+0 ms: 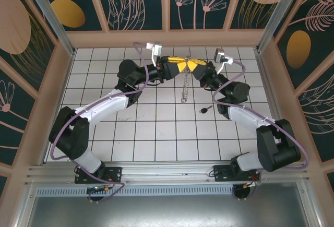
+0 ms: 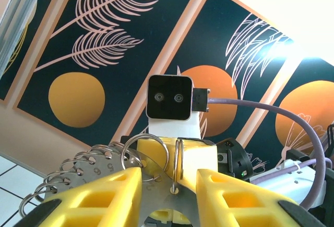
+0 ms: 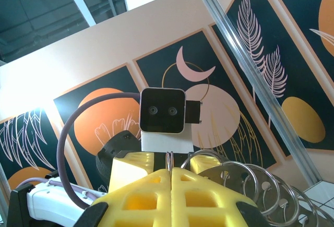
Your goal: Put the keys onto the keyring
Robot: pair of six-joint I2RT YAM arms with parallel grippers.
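At the back of the table my two grippers meet tip to tip, raised off the floor. The left gripper (image 1: 182,66) (image 2: 168,179) is closing on the keyring (image 1: 185,88), with its flat numbered metal band (image 2: 94,177) spanning the gap between the yellow fingers. The right gripper (image 1: 191,65) (image 3: 171,177) is shut on one thin ring (image 3: 168,159) (image 2: 178,156) of that keyring, pinched edge-on. The rest of the loop dangles below the grippers, fringed with small rings (image 3: 250,182). The key (image 1: 204,109), black-headed, lies on the tiles in front of the right arm, apart from both grippers.
White tiled floor (image 1: 156,128) inside a wooden frame with dark patterned wall panels (image 1: 130,0). Purple cables (image 1: 141,49) arc above both wrists. The back wall stands close behind the grippers.
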